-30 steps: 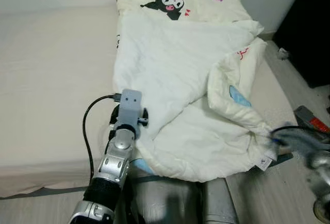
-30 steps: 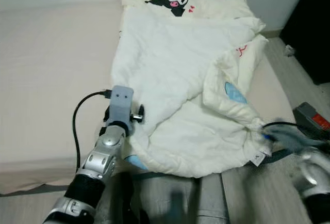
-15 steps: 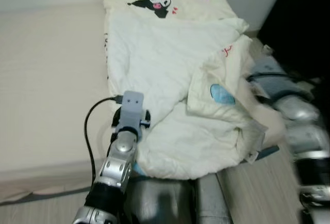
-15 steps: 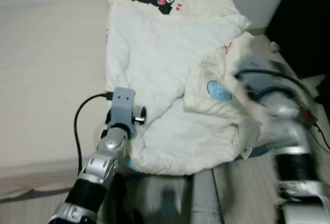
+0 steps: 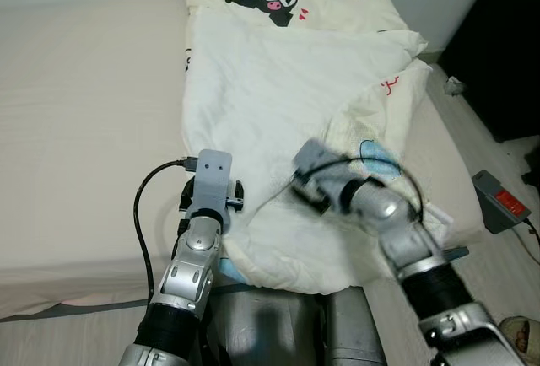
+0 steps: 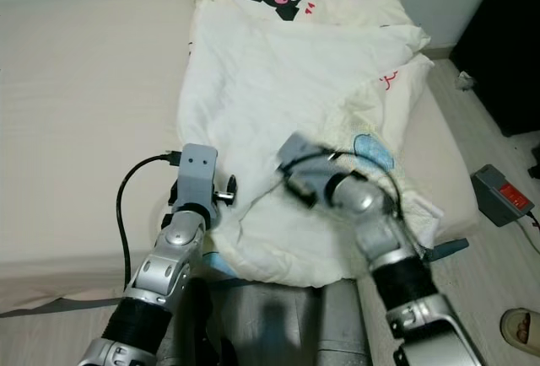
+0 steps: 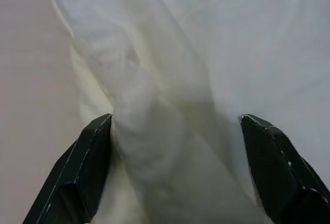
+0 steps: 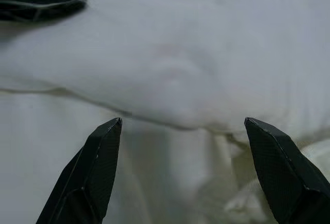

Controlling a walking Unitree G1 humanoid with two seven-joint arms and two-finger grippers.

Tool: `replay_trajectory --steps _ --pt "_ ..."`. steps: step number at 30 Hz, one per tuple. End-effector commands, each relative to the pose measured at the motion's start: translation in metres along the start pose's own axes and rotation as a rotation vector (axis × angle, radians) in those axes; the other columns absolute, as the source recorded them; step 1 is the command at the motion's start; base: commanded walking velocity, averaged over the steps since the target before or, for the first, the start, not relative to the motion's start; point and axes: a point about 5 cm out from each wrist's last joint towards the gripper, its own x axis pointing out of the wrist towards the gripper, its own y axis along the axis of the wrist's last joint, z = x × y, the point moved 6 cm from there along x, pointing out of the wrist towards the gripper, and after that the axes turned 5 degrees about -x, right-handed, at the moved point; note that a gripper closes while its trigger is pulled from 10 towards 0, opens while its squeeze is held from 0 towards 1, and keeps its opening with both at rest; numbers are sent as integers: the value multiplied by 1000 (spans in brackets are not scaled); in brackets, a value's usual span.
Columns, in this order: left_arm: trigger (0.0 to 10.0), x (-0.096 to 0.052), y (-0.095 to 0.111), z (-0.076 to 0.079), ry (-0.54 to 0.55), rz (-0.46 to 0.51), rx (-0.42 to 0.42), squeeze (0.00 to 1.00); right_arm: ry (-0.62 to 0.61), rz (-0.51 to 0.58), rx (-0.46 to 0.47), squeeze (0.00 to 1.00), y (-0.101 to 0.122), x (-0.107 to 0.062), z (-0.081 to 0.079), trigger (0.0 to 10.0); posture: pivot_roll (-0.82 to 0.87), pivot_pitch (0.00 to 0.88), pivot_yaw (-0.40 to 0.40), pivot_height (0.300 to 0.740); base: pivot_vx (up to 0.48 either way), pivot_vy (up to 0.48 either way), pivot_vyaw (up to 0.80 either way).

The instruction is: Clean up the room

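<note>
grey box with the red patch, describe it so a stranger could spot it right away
Start at the bed with the cream cartoon-print quilt. Look to the wooden floor off the bed's right side. The grey box lies there, marked by a red patch on top and a black cable leading away.

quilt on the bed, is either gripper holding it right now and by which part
Neither holds it. The left gripper is open, fingers straddling a fold at the quilt's left edge. The right gripper is open above the quilt.
</note>
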Motion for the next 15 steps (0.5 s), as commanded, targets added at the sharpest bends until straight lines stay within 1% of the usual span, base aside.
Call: replay_trajectory --steps 1,2,3,4,5,6,7,8,9,12,13,15 --pt "10000 -5 -16 -1 5 -50 11 0 26 -11 -44 0 -5 -2 -8 10000 -82 390 41 567 0 0 0" --pt "10000 -5 -16 -1 5 -50 11 0 26 -11 -44 0 -5 -2 -8 10000 -82 390 41 567 0 0 0" --pt "10000 -5 -16 0 5 -51 10 0 20 -59 -100 0 -15 -3 -7 10000 -82 389 40 567 0 0 0" --pt "10000 -5 -16 0 5 -51 10 0 20 -59 -100 0 -15 -3 -7 10000 -82 389 40 567 0 0 0" --pt "10000 -5 -15 0 4 -51 9 0 -11 -134 -163 0 -29 -5 -1 10000 -83 389 39 567 0 0 0" --pt "10000 -5 -14 0 4 -50 8 0 -46 -189 -196 0 -38 -9 7 10000 -82 388 39 567 0 0 0" --pt "10000 -5 -14 0 4 -50 8 0 -46 -189 -196 0 -38 -9 7 10000 -82 388 39 567 0 0 0" --pt "10000 -5 -14 -1 5 -50 7 0 -97 -233 -222 0 -42 -14 18 10000 -81 387 39 567 0 0 0" --pt "10000 -5 -14 -2 6 -50 7 0 -131 -255 -233 0 -44 -17 26 10000 -81 387 39 567 0 0 0" --pt "10000 -5 -14 -2 6 -50 7 0 -131 -255 -233 0 -44 -17 26 10000 -81 387 39 567 0 0 0" --pt "10000 -5 -14 -3 8 -53 8 0 -162 -263 -223 0 -43 -20 32 10000 -83 383 42 567 0 0 0" --pt "10000 -5 -13 -2 4 -51 8 0 -201 -283 -207 0 -46 -25 33 10000 -80 380 45 567 0 0 0"
